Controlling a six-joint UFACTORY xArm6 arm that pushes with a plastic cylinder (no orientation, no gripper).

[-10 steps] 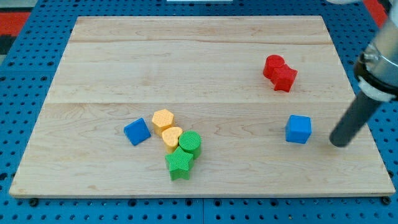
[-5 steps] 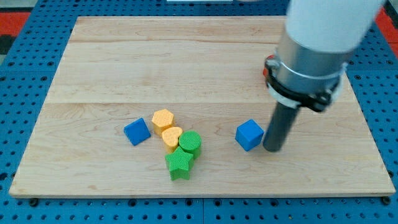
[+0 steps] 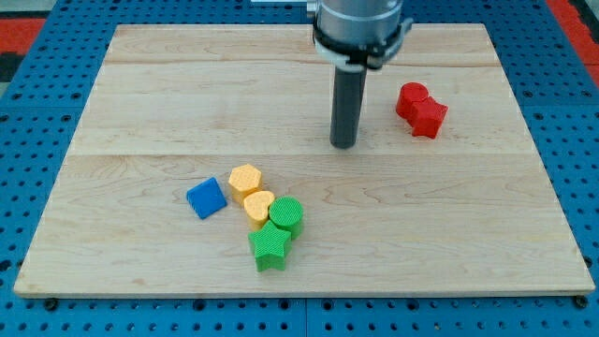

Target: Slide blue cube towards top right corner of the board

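Observation:
One blue cube (image 3: 206, 198) lies on the wooden board (image 3: 140, 94), left of centre and toward the view's bottom. My tip (image 3: 343, 145) rests on the board near the middle, well up and to the right of that cube, touching no block that I can see. No second blue cube shows in this frame.
Two red blocks (image 3: 421, 109) touch each other at the upper right. A yellow hexagon (image 3: 245, 178), a yellow heart (image 3: 258, 204), a green cylinder (image 3: 286, 215) and a green star (image 3: 270, 245) cluster just right of the blue cube.
My tip swept from the right edge leftward, pushing a second blue cube left, then moved up to the board's middle. That cube is no longer visible. The other blocks have not moved.

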